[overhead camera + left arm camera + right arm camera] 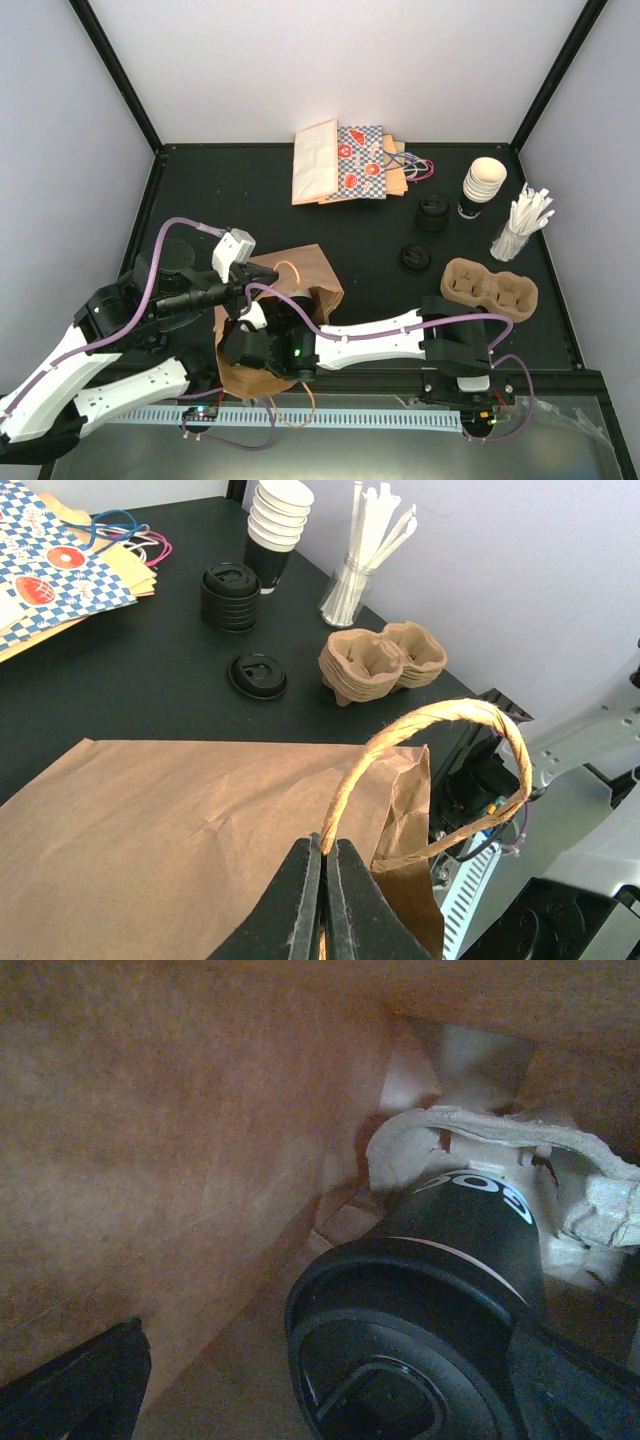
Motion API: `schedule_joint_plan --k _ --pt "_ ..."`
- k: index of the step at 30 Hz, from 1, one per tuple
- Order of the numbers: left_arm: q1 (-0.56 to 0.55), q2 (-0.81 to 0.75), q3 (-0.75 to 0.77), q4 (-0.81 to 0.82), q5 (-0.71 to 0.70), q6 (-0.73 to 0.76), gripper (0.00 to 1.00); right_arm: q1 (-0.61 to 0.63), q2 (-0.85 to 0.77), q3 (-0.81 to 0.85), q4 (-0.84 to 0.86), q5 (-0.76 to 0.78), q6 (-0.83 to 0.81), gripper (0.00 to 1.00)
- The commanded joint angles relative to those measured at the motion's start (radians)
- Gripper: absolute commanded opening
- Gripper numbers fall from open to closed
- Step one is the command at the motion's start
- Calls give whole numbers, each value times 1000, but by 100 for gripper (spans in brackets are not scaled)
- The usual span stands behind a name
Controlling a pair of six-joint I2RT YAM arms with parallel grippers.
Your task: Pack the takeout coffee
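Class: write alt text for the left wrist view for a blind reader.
The left gripper is shut on the twisted paper handle of a brown paper bag. Behind it on the black table stand a stack of black plastic lids, moulded cardboard cup carriers and stacked white paper cups.

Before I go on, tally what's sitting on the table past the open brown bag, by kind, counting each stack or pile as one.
Black lids: 2, lid stack and loose lid
Paper cup stack: 1
Cardboard carrier stack: 1
Glass of straws: 1
Pile of flat bags: 1
Total: 6
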State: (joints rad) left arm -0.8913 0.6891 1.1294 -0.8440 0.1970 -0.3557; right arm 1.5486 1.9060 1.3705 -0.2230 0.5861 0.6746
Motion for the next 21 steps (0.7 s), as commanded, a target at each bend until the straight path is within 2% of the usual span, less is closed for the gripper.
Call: schedule_joint_plan --k 1,6,11,21 --pt "-15 22 52 82 74 -27 1 -9 28 -7 -15 -59 -10 100" --pt "-14 38 75 75 56 -29 1 19 -1 -35 -5 -29 -55 100" --pt "-14 50 102 68 40 -34 2 31 62 13 -49 -48 -54 100" --pt "-14 42 114 54 35 -49 1 -13 77 -1 -50 -86 -43 98"
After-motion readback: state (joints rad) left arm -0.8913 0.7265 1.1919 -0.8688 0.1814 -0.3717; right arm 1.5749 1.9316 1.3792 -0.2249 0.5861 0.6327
